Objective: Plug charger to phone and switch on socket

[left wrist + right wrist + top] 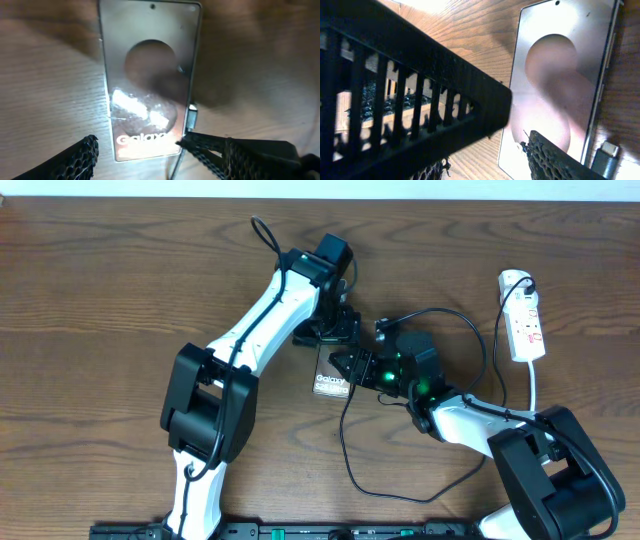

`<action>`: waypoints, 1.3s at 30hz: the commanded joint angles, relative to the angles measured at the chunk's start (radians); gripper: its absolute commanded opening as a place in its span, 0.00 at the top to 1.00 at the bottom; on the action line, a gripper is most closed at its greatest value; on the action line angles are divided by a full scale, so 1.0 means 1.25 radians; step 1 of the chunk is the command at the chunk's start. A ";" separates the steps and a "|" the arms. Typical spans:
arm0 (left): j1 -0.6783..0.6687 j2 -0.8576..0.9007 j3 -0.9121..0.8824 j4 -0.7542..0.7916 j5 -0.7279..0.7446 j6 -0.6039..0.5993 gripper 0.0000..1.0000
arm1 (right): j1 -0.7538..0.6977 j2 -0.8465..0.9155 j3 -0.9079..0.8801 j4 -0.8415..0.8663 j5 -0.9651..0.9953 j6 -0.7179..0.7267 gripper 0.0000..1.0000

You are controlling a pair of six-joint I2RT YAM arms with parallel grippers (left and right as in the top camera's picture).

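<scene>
The phone lies flat on the table, with "Galaxy" lettering at its near end. My left gripper hovers over it, open. In the left wrist view the left gripper straddles the phone at its lettered end; one fingertip stands clear of the phone's right edge and the other stands clear of the left edge. The charger connector lies beside the phone's right edge. My right gripper is at the phone's right side. The right gripper is open, one pad over the phone, the connector outside it. The socket lies far right.
The charger cable loops over the table in front of the right arm, and another black loop arcs behind it. The socket's white cord runs down toward the right arm. A black ribbed bar crosses the right wrist view.
</scene>
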 commanded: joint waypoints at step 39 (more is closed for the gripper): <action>-0.020 -0.010 -0.145 0.192 -0.106 -0.002 0.05 | -0.148 -0.156 0.025 -0.347 0.039 -0.313 0.10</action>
